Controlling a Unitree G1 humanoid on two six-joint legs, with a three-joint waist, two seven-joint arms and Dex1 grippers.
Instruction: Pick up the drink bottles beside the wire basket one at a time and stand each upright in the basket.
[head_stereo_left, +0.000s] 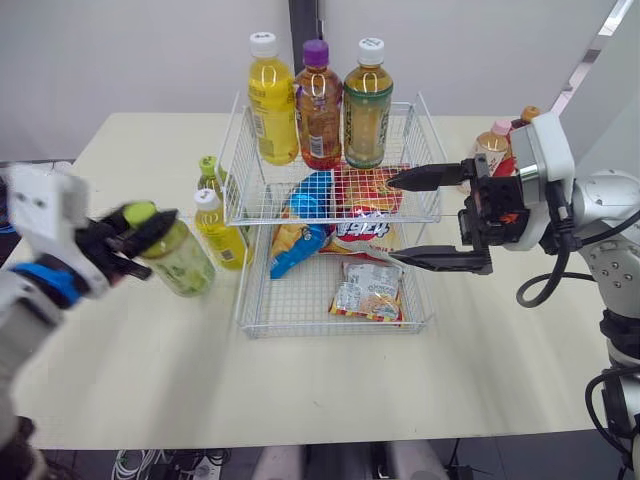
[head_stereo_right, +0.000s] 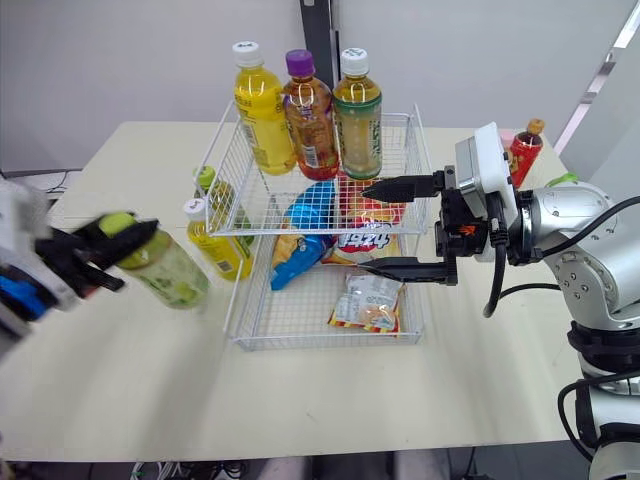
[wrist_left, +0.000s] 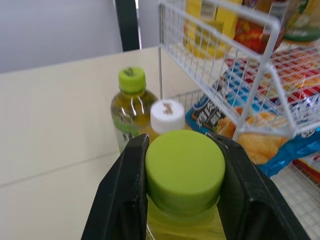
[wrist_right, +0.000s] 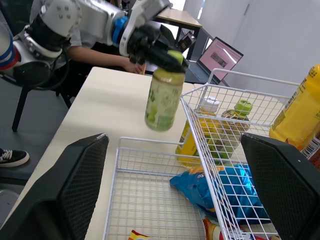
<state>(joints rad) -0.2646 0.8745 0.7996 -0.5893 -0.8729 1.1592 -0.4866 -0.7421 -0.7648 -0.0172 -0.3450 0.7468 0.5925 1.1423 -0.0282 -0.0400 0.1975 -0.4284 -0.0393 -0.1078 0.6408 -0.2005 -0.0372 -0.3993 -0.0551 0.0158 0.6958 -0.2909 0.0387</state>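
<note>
Clamped only at its neck by the left gripper (head_stereo_left: 138, 232), the bottle (head_stereo_left: 182, 262) hangs tilted left of the basket (head_stereo_left: 330, 330) and may slip or strike its wire, while the right gripper (head_stereo_left: 392, 218) stands wide open.

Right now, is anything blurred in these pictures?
Left and right eye views: the left claw and its green-capped bottle are motion-smeared, while the right claw and the basket look crisp. Left wrist view: the bottle's cap is crisp.
</note>
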